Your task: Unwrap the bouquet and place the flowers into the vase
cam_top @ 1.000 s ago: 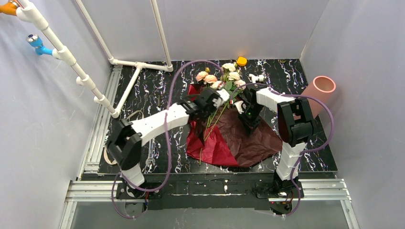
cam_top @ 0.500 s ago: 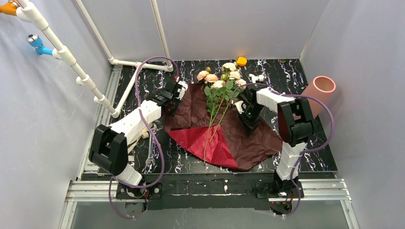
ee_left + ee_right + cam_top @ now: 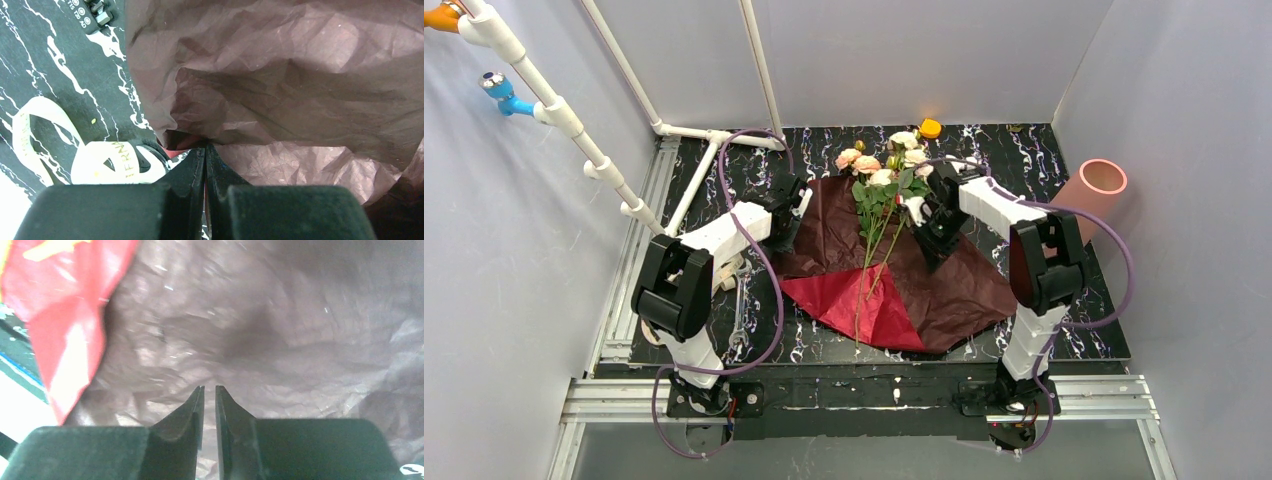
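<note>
From my console I see the paper [image 3: 944, 285] spread open across the middle of the table [image 3: 1034, 150]. Its maroon face is up, and one corner toward the near edge is folded over to show bright red. The flowers [image 3: 879, 190] lie loose on top of it. Their cream and pink heads bunch at the paper's far edge, and the thin green stems trail back toward the near edge, crossing onto the red fold. My left gripper [image 3: 205, 150] sits at the paper's left edge, low to the table. In the left wrist view its fingers are pressed together on the crinkled rim of the sheet, with a sliver of red caught between the tips and the paper billowing up beyond them. The ribbon [image 3: 100, 162] lies curled on the bare table just beside that gripper, off the paper. My right gripper [image 3: 209, 395] is on the flowers' right side, just beside the leaves and pointing down at the paper. Its fingers stand a narrow slit apart with nothing between them, and I see mostly maroon paper below. The vase [image 3: 1092, 195] is at the table's right edge against the side wall, well apart from the flowers, its round mouth facing up toward the overhead camera. A small orange object [image 3: 930, 128] sits at the far edge, beyond the blooms.
</note>
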`<action>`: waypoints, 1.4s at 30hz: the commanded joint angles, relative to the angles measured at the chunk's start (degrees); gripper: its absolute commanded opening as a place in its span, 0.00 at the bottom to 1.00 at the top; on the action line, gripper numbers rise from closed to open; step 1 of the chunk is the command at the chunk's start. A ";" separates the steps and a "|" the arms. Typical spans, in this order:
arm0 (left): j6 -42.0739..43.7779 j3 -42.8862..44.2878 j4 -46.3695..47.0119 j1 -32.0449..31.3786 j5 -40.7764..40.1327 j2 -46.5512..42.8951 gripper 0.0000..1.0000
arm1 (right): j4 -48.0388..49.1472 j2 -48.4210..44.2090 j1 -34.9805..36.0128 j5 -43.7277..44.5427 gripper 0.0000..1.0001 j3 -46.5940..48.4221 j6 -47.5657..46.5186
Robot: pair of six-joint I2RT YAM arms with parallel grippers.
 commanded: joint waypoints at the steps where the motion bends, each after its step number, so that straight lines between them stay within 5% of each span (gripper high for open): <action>1: -1.41 1.26 -1.80 0.26 1.12 -1.42 0.00 | -0.71 -8.08 5.38 -6.35 0.24 3.97 0.37; 7: -2.12 0.90 -2.42 1.17 1.58 -0.85 0.00 | 9.96 -9.03 13.45 -8.97 0.29 4.15 6.48; 11: -2.12 1.41 -2.94 2.11 2.29 -0.57 0.00 | 13.92 -4.86 18.09 -9.35 0.39 7.40 8.48; 17: -2.79 1.42 -2.87 2.46 3.00 -0.55 0.00 | 19.50 2.56 21.89 -7.19 0.40 12.12 9.50; 25: -1.87 1.63 -2.34 3.02 3.53 -0.16 0.00 | 18.61 8.80 23.08 -1.98 0.39 12.49 6.17; 42: 3.77 -0.06 0.19 6.61 3.73 0.20 0.00 | 3.01 2.29 17.03 1.05 0.41 9.52 -8.17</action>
